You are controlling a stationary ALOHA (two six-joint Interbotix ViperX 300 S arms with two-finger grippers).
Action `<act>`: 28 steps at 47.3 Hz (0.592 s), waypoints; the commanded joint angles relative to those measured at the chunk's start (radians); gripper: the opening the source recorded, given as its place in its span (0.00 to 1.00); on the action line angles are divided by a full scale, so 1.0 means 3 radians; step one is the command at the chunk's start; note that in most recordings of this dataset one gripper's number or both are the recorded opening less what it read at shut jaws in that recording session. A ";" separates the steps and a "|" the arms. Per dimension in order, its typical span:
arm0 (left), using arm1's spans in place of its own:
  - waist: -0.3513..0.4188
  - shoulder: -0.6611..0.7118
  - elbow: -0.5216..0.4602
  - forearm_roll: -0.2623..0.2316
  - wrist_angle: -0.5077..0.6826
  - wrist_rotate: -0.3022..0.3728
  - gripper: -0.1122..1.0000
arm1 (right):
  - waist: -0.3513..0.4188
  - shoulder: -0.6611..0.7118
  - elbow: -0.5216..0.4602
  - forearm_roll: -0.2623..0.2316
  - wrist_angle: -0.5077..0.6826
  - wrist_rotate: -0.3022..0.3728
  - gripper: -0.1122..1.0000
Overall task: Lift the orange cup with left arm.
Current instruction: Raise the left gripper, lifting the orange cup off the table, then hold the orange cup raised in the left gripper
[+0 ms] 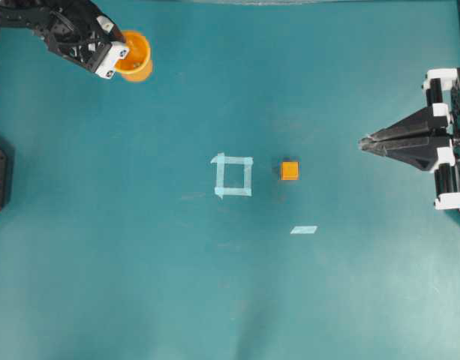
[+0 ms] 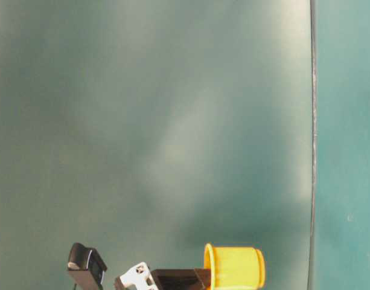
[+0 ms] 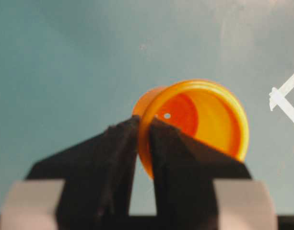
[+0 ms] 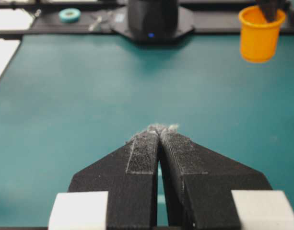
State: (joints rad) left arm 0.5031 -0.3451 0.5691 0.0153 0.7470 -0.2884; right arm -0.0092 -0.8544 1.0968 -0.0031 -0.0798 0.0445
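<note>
Left gripper (image 3: 143,132) astride orange cup (image 3: 204,115) rim

- A small square orange cube (image 1: 290,170) is seen near the middle of the teal table mat (image 1: 139,285).
- A square outline of pale tape (image 1: 233,175) lies just left of it.
- A short pale tape strip (image 1: 304,229) lies nearer, slightly right.

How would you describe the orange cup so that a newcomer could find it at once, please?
Look to the far top-left corner of the teal table in the overhead view, where the left pincer grips a rim. There is the small round orange plastic cup with a yellow rim. The small square orange cube mid-table is solid and smaller.
</note>
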 commanded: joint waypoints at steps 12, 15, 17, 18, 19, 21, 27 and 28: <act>-0.0010 -0.0066 -0.0159 -0.0005 0.0082 0.0005 0.17 | -0.0005 0.0005 -0.0102 0.0005 0.0010 0.0005 0.10; -0.0010 -0.0072 -0.0159 -0.0005 0.0087 0.0005 0.17 | -0.0005 0.0005 -0.0102 0.0005 0.0010 0.0005 0.10; -0.0010 -0.0066 -0.0164 -0.0005 0.0092 0.0005 0.17 | -0.0005 0.0005 -0.0102 0.0005 0.0010 0.0005 0.10; -0.0010 -0.0066 -0.0164 -0.0005 0.0092 0.0005 0.17 | -0.0005 0.0005 -0.0102 0.0005 0.0010 0.0005 0.10; -0.0010 -0.0066 -0.0169 -0.0005 0.0097 0.0005 0.17 | -0.0005 0.0005 -0.0102 0.0005 0.0010 0.0005 0.10; -0.0010 -0.0072 -0.0174 -0.0005 0.0097 0.0005 0.17 | -0.0005 0.0005 -0.0107 0.0005 0.0010 0.0005 0.10; -0.0010 -0.0066 -0.0189 -0.0005 0.0097 0.0005 0.17 | 0.0000 0.0005 -0.0102 0.0005 0.0010 0.0005 0.10; -0.0010 -0.0066 -0.0189 -0.0005 0.0097 0.0005 0.17 | -0.0005 0.0005 -0.0107 0.0005 0.0010 0.0005 0.10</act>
State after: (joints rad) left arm 0.5031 -0.3467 0.5446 0.0153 0.7793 -0.2869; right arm -0.0092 -0.8560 1.0968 -0.0031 -0.0736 0.0445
